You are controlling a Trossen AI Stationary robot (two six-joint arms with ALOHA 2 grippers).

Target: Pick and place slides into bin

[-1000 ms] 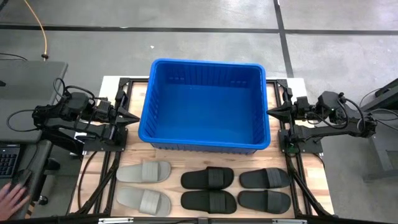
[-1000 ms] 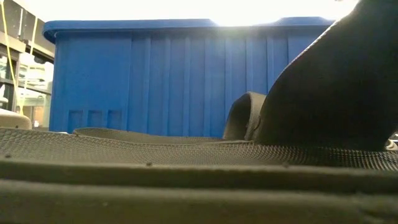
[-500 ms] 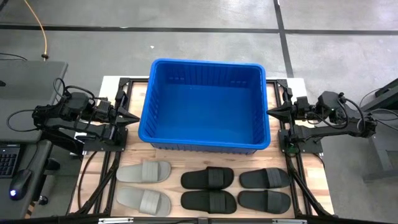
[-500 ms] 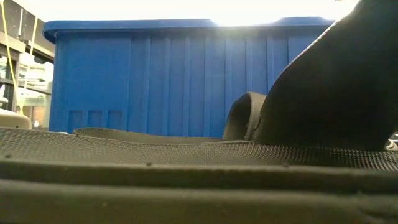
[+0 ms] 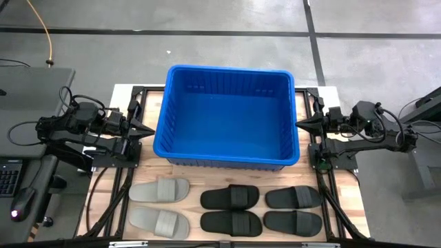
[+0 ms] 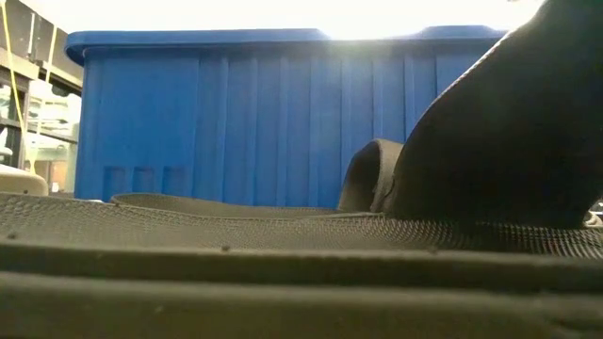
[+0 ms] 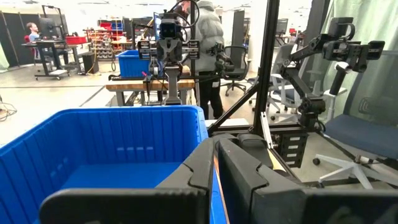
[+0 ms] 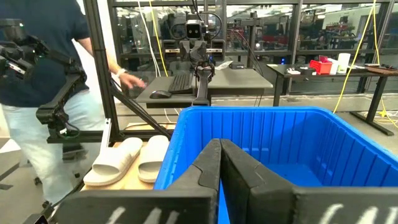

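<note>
The bright blue bin [image 5: 164,117] stands on the far half of the table, nothing inside it. On the near half lie the slides, soles down in two rows: two light grey ones [image 5: 160,189] [image 5: 160,222] on the left and several black ones [image 5: 231,198] [image 5: 293,210] to their right. My left gripper [image 5: 152,130] hovers shut, level, just outside the bin's left wall. My right gripper [image 5: 298,124] hovers shut outside the right wall. In the low view a black slide [image 6: 490,141] fills the foreground before the bin's wall [image 6: 236,122].
Black frame rails [image 5: 103,200] run along both table sides. A desk with a keyboard and a mouse [image 5: 21,203] stands left of the table. A person [image 8: 37,74] stands beyond the table's left side in the right wrist view. Bare wood shows between bin and slides.
Both arms have kept still. A person's hand that lay on the desk at the left has drawn away, and the mouse now shows there.
</note>
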